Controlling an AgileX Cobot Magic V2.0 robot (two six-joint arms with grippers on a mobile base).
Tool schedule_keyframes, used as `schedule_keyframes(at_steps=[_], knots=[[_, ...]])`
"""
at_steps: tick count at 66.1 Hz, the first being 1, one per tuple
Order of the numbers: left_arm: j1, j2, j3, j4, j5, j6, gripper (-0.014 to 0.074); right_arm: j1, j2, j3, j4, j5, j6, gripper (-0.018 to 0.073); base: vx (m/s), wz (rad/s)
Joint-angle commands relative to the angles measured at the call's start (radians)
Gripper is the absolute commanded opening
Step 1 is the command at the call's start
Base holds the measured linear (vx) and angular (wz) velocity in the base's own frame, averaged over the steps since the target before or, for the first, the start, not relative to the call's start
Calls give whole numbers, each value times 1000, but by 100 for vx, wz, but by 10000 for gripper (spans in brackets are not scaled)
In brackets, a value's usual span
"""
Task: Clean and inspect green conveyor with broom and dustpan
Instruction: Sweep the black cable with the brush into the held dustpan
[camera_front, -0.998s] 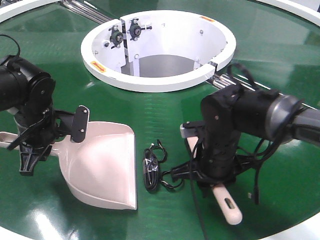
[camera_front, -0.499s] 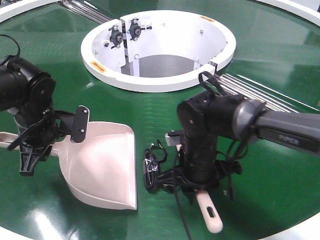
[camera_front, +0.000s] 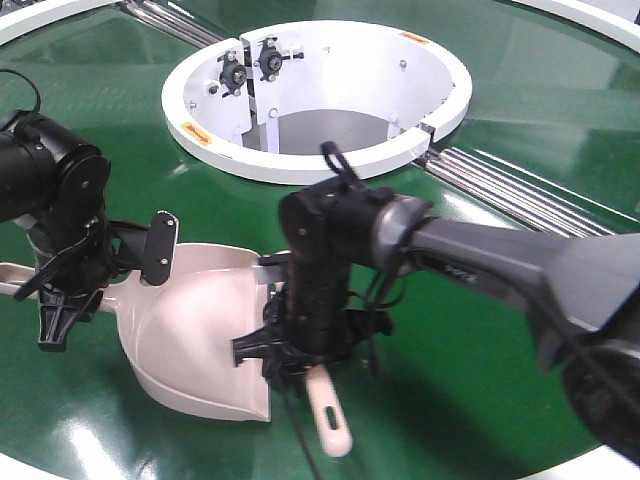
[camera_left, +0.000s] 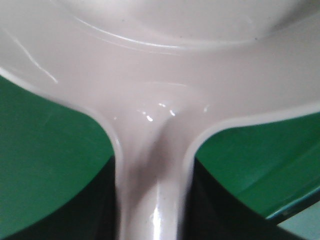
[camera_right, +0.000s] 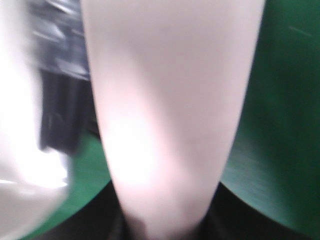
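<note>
Two arms are low over the green conveyor (camera_front: 560, 110), one tool in each. The left gripper (camera_front: 62, 300) is at the left edge of the front view. Its fingers pinch the long handle of the dustpan (camera_front: 205, 340) close to where the handle flares into the scoop. The left wrist view shows this plainly: dark fingers (camera_left: 97, 212) press against both sides of the pale handle, with green belt to either side. The dustpan lies flat on the belt with its wide mouth facing right.

The right gripper (camera_front: 298, 352) points down just at that mouth and is clamped on the broom (camera_front: 330, 415). The broom's tapered handle, with its slotted end, sticks out toward the front edge of the belt. Its head is mostly hidden behind the wrist, so I cannot tell whether the bristles touch the belt or the scoop. The right wrist view is blurred, but the pale handle (camera_right: 170, 100) runs up the middle of it. A dark smear shows to its left – what it is cannot be told.

Beyond both arms stands the white ring hub (camera_front: 310, 168), and chrome roller rods (camera_front: 510, 190) run off from it to the right.
</note>
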Motion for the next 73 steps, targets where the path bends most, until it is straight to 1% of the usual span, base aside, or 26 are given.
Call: schedule_keyframes(at_steps=[1,10,17,33,39,49,59,64,73], knots=[[-6,-37,-27,-2,1,6,2,41,-26,-135,63,65,-60,-3,0,0],[-6,-37,-27,-2,1,6,2,56,-15,-261,100,63,-88,-3,0,0],[-6,-37,-27,-2,1,6,2,52,-34,-297,104,63,-88,-3,0,0],[-6,-37,-27,-2,1,6,2,51,-88,-275,-4,63,-85,-1,0,0],[-6,-37,-27,-2,0,6,2,31,-108,-237,-29,63,-84,-1,0,0],[-6,-37,-27,-2,1,6,2,-45,-164,-119,-37,63,-84,-1,0,0],[-6,-37,-27,-2,1,6,2,-116,-226,1,-93,63,-84,-1,0,0],[-6,-37,-27,-2,1,6,2,-136,-239,39,-112,63,-84,-1,0,0],[-6,-37,-27,-2,1,6,2,-146,-228,80,-143,63,-84,-1,0,0]])
